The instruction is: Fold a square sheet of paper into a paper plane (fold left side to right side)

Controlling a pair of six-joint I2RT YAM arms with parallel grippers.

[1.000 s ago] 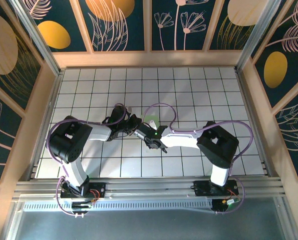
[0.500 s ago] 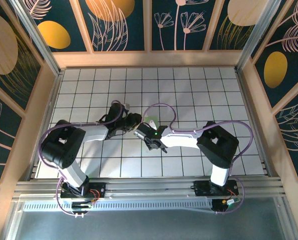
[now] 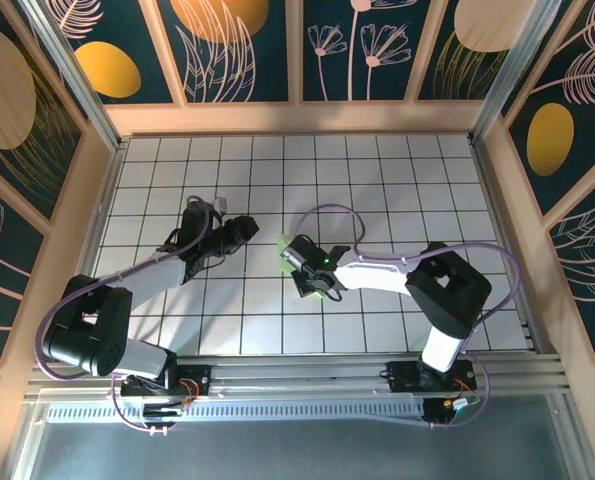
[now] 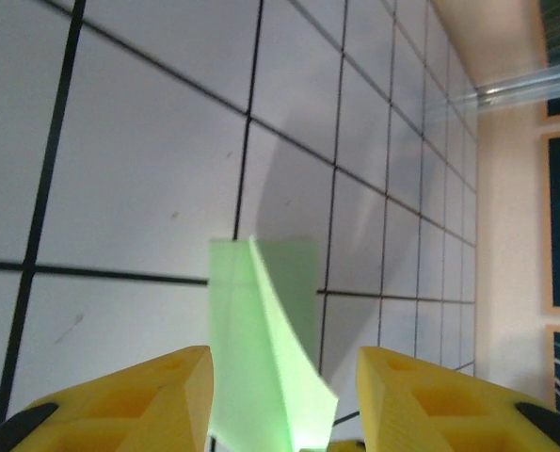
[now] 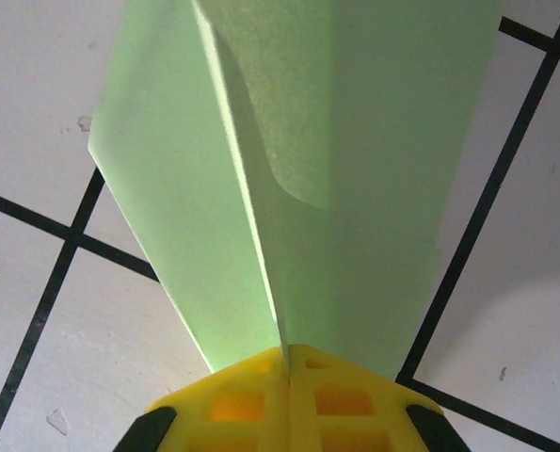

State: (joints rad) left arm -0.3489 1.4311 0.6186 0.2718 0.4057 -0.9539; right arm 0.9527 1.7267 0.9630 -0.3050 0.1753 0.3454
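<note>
The square sheet of paper is folded into a narrow pale green paper plane [image 5: 355,141] with a raised centre crease. My right gripper [image 5: 285,353] is shut on that crease from above, and the two wings spread out ahead of it. From above, the right gripper [image 3: 288,249] sits mid-table with slivers of the green paper [image 3: 280,242] showing beside it. My left gripper [image 3: 241,228] is to its left, apart from it. In the left wrist view the left gripper [image 4: 281,363] is open; the paper [image 4: 261,358] stands in the gap, touching neither finger.
The white tiled table [image 3: 397,190] is ringed by wooden walls [image 3: 297,117]. An aluminium rail [image 3: 297,375] runs along the near edge over the arm bases. Purple cables [image 3: 322,212] loop above the right arm.
My left gripper opened, let go of the paper and pulled back to the left with its arm. My right gripper closed on the paper's crease and holds it alone.
</note>
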